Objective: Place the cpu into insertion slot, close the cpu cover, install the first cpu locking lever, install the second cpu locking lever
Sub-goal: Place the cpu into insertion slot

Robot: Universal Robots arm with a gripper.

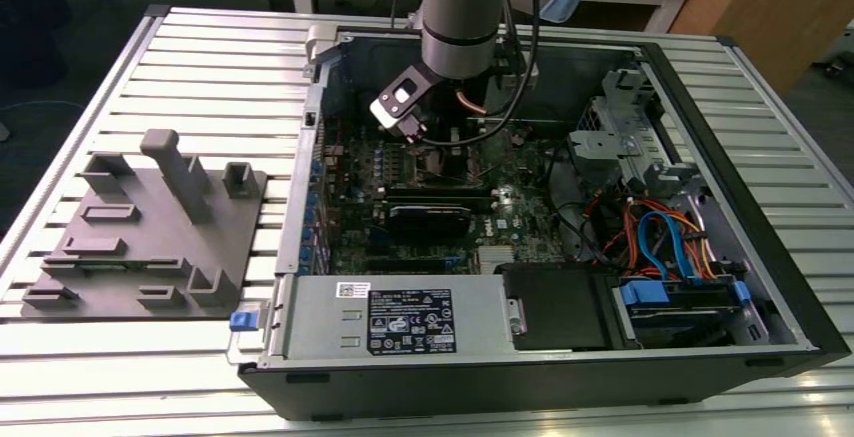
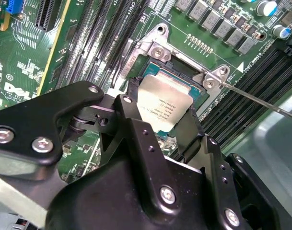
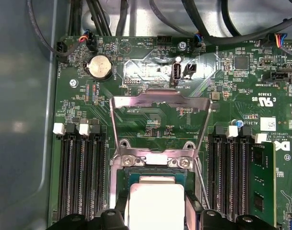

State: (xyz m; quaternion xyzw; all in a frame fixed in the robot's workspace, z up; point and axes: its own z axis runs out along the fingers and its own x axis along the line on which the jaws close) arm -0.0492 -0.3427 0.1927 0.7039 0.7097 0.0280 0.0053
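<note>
A slatted aluminium table point(image 1: 200, 67) is seen in the exterior view, and on it an open black steel computer case point(image 1: 534, 372) is laid on its side. Within the case are housed a silver box-shaped power supply point(image 1: 387, 317), a bundle of blue and orange cables point(image 1: 654, 242) toward the exterior view's right, and a green printed motherboard point(image 3: 241, 81), over which the grey-and-blue robot arm point(image 1: 461, 7) is positioned. A grey moulded fixture plate point(image 1: 134, 257) is set beside the case on the exterior view's left.

The first step, placing the chip, is judged to be in hand. In the first wrist view the thin silvery square-framed cpu cover point(image 3: 160, 101) is hinged open, away from the square dark-centred insertion slot point(image 2: 181, 72), whose silvery rim is thus left uncovered. The black two-fingered gripper point(image 2: 161, 115) is clamped on the small flat square silver-grey cpu point(image 2: 162, 105), two opposite edges being pinched, right at the slot; whether the chip is fully seated cannot be told. The seating is judged to call for the chip being kept level and square to the slot walls, with no sideways drag.

A thin silvery wire locking lever point(image 2: 261, 98) is seen running out from a corner of the rim, unlatched
</note>
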